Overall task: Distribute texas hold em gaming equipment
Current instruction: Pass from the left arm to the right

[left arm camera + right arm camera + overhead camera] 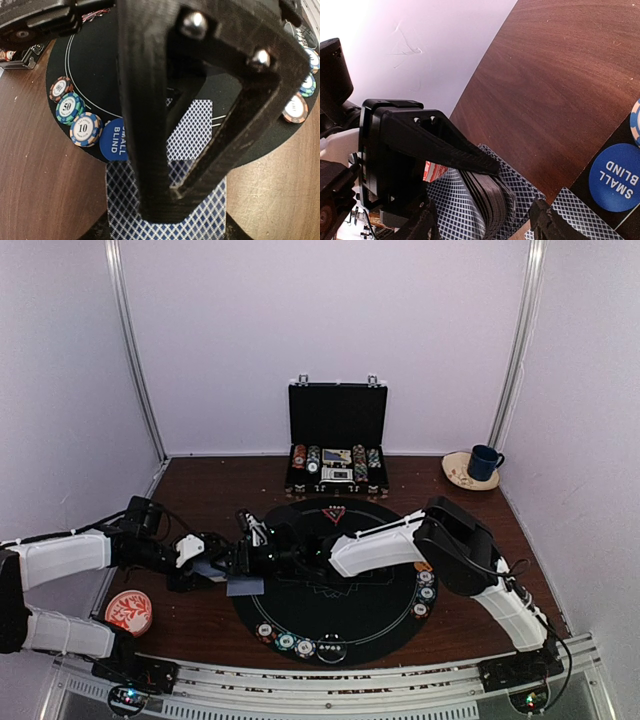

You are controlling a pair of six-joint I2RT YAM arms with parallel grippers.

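Playing cards with blue diamond-patterned backs are held as a deck [212, 210] at the 9 o'clock edge of the round black mat [350, 615], partly over the brown table [200, 490]. The left gripper [210, 571] is clamped on this deck, with one finger pressed across its top. The right gripper [487, 225] is brought in over the mat from 3 o'clock. Its fingers [550, 225] stand apart on either side of the deck's end, and nothing is seen clamped between them. A single card [190, 131] lies face down on the mat, just beyond the deck toward the centre.

A black button [114, 140] is recorded at the mat's 6 o'clock rim. Three striped-edge chips [86, 129] are set in a row beside it, running toward 7 o'clock. Three further chips [425, 593] are noted at the 3 to 4 o'clock rim. A red triangle marker [337, 512] sits at 12 o'clock on the mat.

An open black briefcase [337, 440] stands beyond the mat at 12 o'clock.
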